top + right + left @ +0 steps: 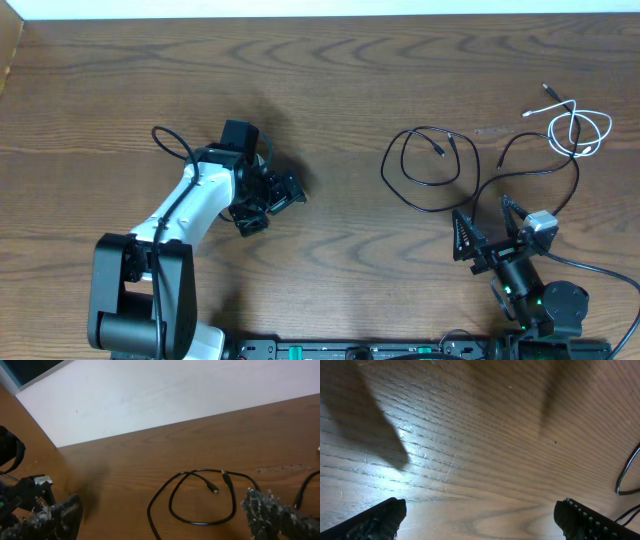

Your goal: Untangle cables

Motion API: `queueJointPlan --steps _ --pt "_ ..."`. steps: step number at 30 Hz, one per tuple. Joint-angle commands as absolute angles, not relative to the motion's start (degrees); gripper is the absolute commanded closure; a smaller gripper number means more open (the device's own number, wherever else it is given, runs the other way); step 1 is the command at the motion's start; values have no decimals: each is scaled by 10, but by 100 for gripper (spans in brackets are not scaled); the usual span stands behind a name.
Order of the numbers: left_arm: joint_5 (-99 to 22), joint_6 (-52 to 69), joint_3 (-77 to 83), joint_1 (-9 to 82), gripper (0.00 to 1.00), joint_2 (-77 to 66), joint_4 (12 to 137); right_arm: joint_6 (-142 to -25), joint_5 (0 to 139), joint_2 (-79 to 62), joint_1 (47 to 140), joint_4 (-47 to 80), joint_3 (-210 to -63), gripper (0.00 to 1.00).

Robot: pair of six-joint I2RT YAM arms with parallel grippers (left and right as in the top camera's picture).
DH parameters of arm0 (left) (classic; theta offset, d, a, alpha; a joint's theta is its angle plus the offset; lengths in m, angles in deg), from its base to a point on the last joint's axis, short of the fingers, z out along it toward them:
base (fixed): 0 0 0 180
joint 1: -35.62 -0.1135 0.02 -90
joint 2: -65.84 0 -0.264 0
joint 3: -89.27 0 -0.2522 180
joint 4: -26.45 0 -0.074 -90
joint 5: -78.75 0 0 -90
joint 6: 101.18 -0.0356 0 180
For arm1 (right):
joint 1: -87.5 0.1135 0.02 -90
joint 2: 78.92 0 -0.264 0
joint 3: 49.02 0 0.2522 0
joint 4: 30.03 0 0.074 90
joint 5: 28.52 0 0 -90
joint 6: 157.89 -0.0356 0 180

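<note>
Since all the cables point(500, 160) are bunched up on the right side, most of the wooden surface point(330, 90) is bare and you've got loads of room to spread them out.

The left arm point(185, 205) is stretched toward the middle, well apart from any cord. Its left tool point(272, 208) has its fingers spread wide with nothing between them, and its wrist view is basically just wood grain. My guess is it's parked there so it can catch whatever you drag across. The right arm point(530, 290) is raised at the near edge, and the right tool point(484, 215) is also gaping wide and empty, aimed up at the tangle. A black strand runs right by its fingertips, so that's probably your first grab.

Now the cords. The looped black cable point(425, 165) is the biggest, a double ring straight in front of the right tool, with its plug ends point(440, 150) lying inside the ring. The second black cable point(577, 178) arcs to the right of it and seems to cross the first one near the tool. I can't tell which is on top. The white cable point(572, 120) is the smallest, curled in the far right corner, and it looks like it overlaps the second black one.

I'd say nothing's separated yet, so you're at the very start.
</note>
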State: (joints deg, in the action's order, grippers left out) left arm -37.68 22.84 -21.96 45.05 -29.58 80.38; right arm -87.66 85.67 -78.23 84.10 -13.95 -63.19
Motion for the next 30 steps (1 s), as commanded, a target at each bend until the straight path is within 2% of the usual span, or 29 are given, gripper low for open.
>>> queueJointPlan --steps 1,4,8,15,23,30 --pt "-371 220 -212 449 0 -296 806 -875 861 -783 845 -137 -631 1" --pt "-371 220 -212 449 0 -296 806 -846 860 -783 845 -137 -631 1" --pt "-371 220 -212 449 0 -296 806 -719 858 -783 845 -137 -631 1" --pt "-371 220 -212 449 0 -296 806 -627 819 -783 845 -136 -631 1" --pt "-371 220 -212 449 0 -296 806 -620 705 -783 845 -128 -631 1" --pt "-371 220 -212 449 0 -296 806 -620 691 -783 845 -126 -631 1"
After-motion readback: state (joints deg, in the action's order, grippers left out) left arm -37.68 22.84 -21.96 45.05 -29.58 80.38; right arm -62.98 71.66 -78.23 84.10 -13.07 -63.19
